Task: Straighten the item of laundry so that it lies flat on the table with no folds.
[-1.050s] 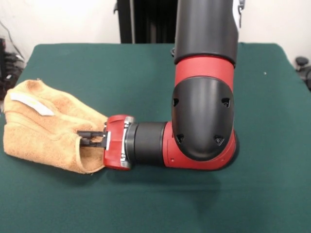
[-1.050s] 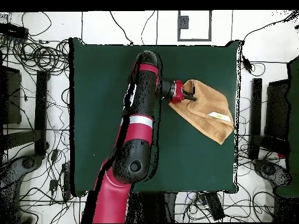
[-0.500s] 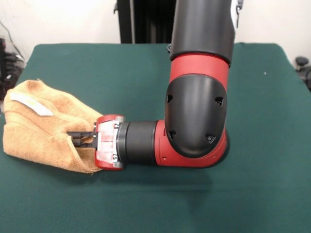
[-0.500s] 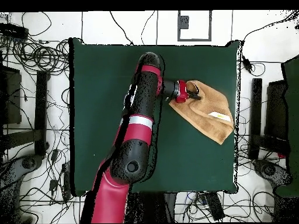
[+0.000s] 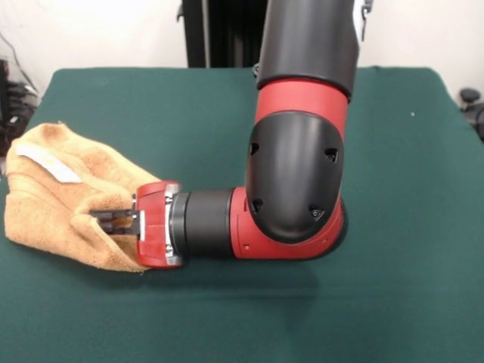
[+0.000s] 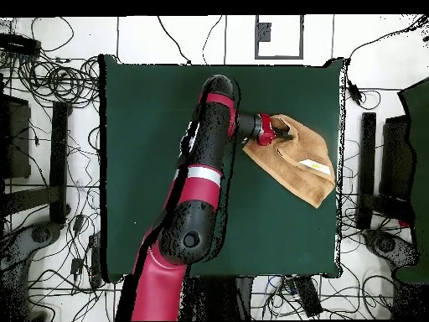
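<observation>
My gripper [image 5: 108, 221] lay level, pushed into the bunched towel [image 5: 57, 198] at the table's edge.

My fingers [image 5: 113, 215] were clamped on a fold of the towel — orange-tan terry, heaped and creased, its white tag [image 5: 50, 162] showing on top. It sat by one side of the dark green table [image 5: 423, 249], whose felt-like cover lay bare across most of its width. From overhead, tangled cables [image 6: 59, 84] ran over the pale floor [image 6: 151, 38] round the table — dark equipment [image 6: 17, 126] stood at both sides.
</observation>
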You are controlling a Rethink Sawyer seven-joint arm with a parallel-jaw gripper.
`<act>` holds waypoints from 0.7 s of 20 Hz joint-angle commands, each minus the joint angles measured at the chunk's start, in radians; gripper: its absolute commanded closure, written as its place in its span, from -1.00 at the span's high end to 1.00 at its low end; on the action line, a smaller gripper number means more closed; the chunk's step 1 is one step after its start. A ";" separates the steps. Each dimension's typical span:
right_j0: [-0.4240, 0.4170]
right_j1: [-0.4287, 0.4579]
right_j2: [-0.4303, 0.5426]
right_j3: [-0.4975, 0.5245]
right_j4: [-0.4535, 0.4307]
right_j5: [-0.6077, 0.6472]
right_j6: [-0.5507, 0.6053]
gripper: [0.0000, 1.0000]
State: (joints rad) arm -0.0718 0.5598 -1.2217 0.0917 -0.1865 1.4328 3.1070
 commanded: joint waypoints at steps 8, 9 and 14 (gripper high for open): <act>-0.069 0.046 0.179 0.020 0.101 -0.166 -0.514 -1.00; -0.072 0.042 0.189 0.018 0.111 -0.166 -0.533 -1.00; -0.080 0.026 0.213 0.010 0.133 -0.151 -0.607 -1.00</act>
State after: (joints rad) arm -0.1216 0.5227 -1.1574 0.0887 -0.1520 1.3775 2.8971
